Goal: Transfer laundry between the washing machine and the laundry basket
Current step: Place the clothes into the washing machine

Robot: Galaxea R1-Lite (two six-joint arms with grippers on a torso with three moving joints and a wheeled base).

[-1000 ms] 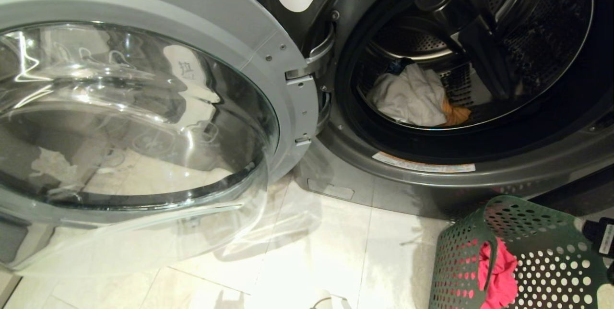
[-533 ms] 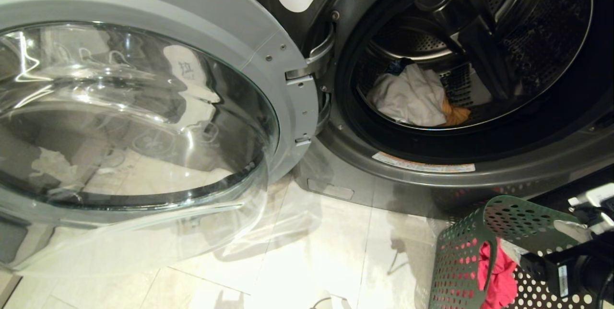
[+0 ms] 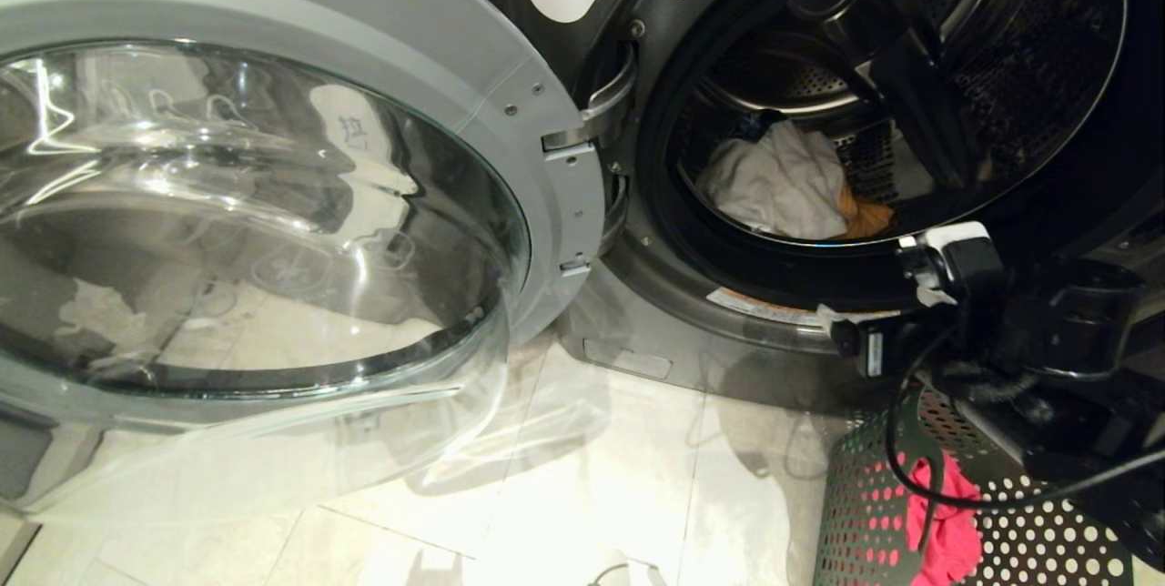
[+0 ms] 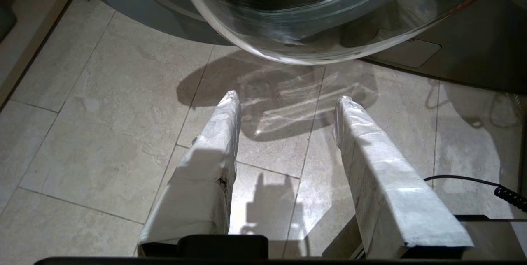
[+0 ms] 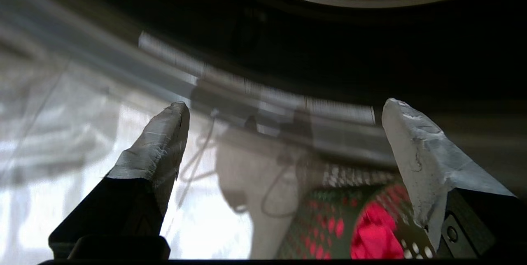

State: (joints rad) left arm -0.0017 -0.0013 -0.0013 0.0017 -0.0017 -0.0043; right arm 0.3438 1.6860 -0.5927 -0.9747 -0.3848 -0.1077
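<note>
The washing machine marked 2 stands with its door swung wide to the left. In its drum lie a white-grey garment and an orange-yellow one. The green laundry basket stands on the floor under the opening, with a red-pink garment inside. My right gripper hangs above the basket, in front of the lower rim of the drum opening, open and empty. The red-pink garment and the basket show below its fingers. My left gripper is open and empty above the floor tiles.
The door's bulging glass hangs close over the left gripper. Pale floor tiles lie between door and basket. A black cable from the right arm loops over the basket's rim.
My right arm has come up from the lower right corner, over the basket, to the lower rim of the drum opening. The laundry and basket have not moved.
</note>
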